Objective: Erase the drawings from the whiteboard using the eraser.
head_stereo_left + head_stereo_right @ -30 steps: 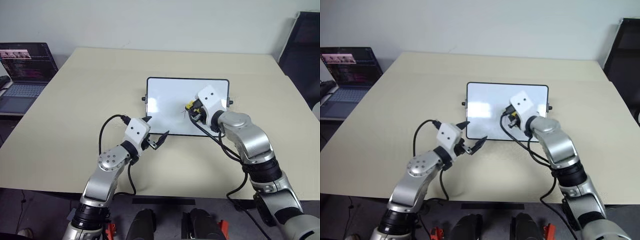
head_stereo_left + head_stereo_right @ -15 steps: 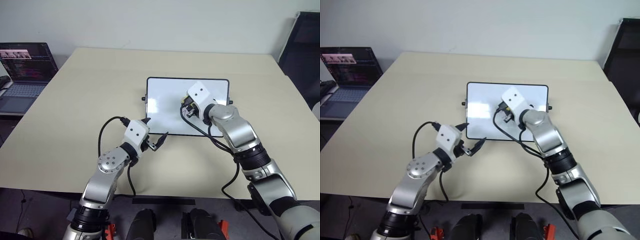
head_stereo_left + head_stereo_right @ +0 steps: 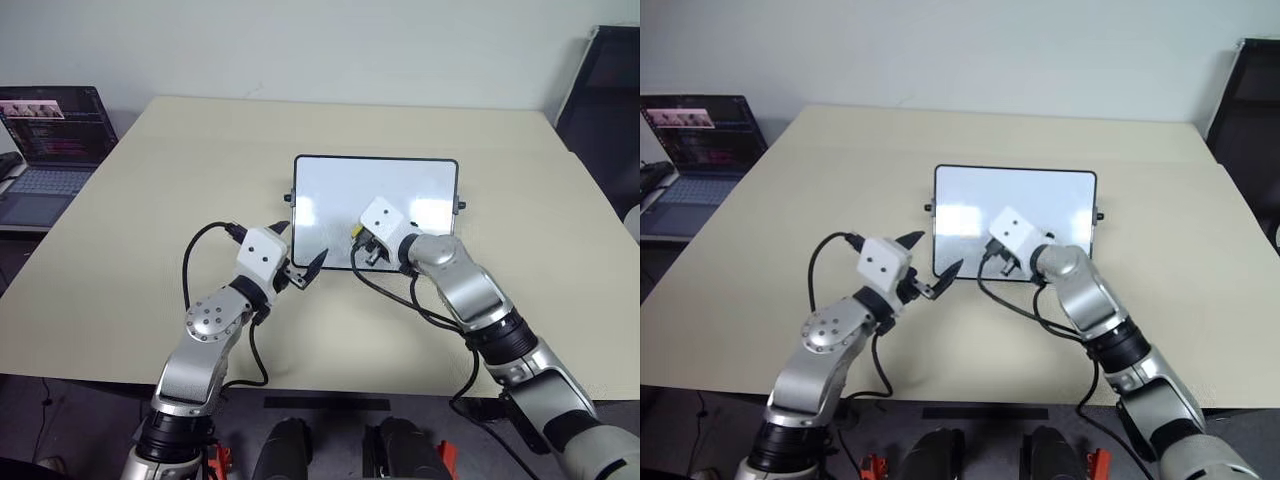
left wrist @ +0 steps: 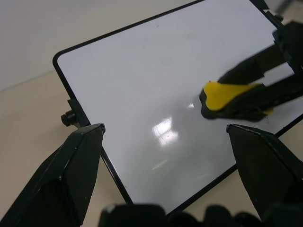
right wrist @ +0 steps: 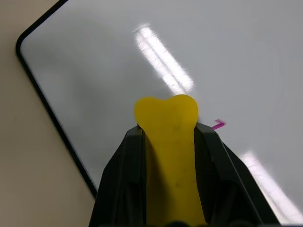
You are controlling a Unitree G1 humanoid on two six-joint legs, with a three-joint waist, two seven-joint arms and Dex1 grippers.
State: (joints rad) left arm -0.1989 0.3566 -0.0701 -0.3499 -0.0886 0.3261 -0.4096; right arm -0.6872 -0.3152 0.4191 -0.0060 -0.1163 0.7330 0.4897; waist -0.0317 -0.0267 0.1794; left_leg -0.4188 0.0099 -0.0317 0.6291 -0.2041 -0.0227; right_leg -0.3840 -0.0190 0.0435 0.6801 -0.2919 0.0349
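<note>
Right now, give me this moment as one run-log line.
right hand: shut on eraser, over whiteboard | left hand: open, at board's left edge | red mark remains beside eraser

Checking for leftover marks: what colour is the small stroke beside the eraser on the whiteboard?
Pinkish-red stroke, clearest in the right wrist view.

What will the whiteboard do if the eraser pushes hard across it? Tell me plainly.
The whiteboard looks thin, light and glossy, propped at a tilt on the smooth table, so it may slide. The eraser bulges between the right hand's fingers, so it probably gives under pressure.
</note>
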